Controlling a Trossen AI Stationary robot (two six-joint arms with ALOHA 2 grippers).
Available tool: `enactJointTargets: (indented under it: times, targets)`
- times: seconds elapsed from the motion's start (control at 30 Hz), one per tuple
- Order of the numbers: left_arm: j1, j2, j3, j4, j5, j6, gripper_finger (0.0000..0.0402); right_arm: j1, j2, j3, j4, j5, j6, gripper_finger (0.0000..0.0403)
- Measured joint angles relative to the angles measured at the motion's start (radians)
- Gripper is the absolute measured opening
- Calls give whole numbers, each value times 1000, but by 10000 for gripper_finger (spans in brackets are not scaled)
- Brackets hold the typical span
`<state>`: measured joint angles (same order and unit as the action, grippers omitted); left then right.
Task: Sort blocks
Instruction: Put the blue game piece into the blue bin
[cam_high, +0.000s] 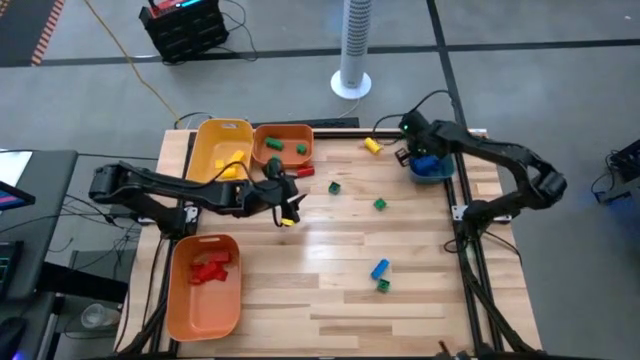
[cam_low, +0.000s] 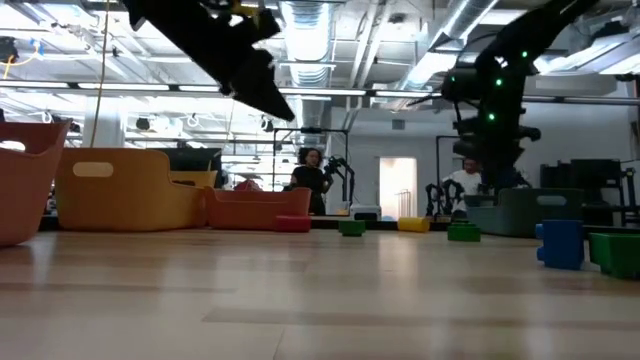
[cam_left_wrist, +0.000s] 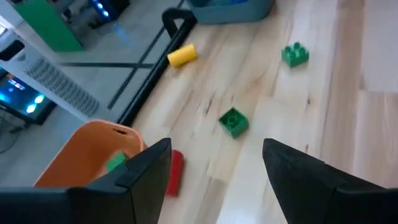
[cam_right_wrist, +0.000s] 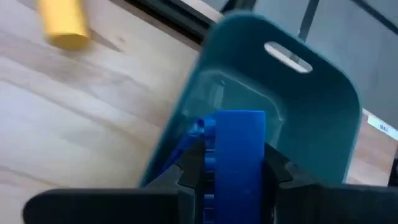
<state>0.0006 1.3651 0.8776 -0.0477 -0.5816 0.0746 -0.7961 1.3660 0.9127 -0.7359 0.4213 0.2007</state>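
Wood-plank tabletop (cam_high: 330, 290), seen from above, on a grey floor; white fan column (cam_high: 355, 45) beyond its 12 o'clock edge.

Bins: yellow bin (cam_high: 221, 148) and small orange bin (cam_high: 283, 146) side by side at 11 o'clock; large orange bin (cam_high: 204, 286) at 8 o'clock; teal bin (cam_high: 432, 170) at 2 o'clock.

Blocks, sorted: red blocks (cam_high: 210, 268) in the large orange bin; yellow ones (cam_high: 232, 172) in the yellow bin; green ones (cam_high: 299, 149) in the small orange bin.

Blocks, loose: yellow block (cam_high: 372, 146) at 1 o'clock, near the teal bin; red block (cam_high: 303, 172) just beside the small orange bin; two green blocks (cam_high: 335, 187) and (cam_high: 380, 204) near centre; blue block (cam_high: 380, 268) with a green block (cam_high: 383, 286) just beside it at 5 o'clock.

Left pincer (cam_high: 290, 205): fingers spread, holding nothing, above the tabletop at 10 o'clock near the red block.

Right pincer (cam_right_wrist: 233, 171): pinching a blue block (cam_right_wrist: 236, 155) over the teal bin.
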Motion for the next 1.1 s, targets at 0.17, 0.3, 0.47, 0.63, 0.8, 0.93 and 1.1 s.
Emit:
enactJointTargets:
  times: [0.17,0.3,0.47,0.63,0.8,0.93,1.1]
  targets:
    - [0,57,1,29,0,11,246,-90,51,1,-1,-51,-49,97]
    - [0,62,1,26,20,10,246,-126,89,1,-9,-69,-78,127]
    - [0,50,2,56,27,27,246,-133,118,1,-13,-71,-100,184]
    - [0,51,2,51,28,37,246,-125,111,16,-42,-78,-120,225]
    - [0,50,2,35,29,37,246,-49,18,86,-91,-76,-123,230]
    - [0,50,2,28,30,36,246,92,-97,101,-75,-67,-122,222]
    - [0,50,2,28,30,34,246,340,-200,63,-53,-56,-30,218]
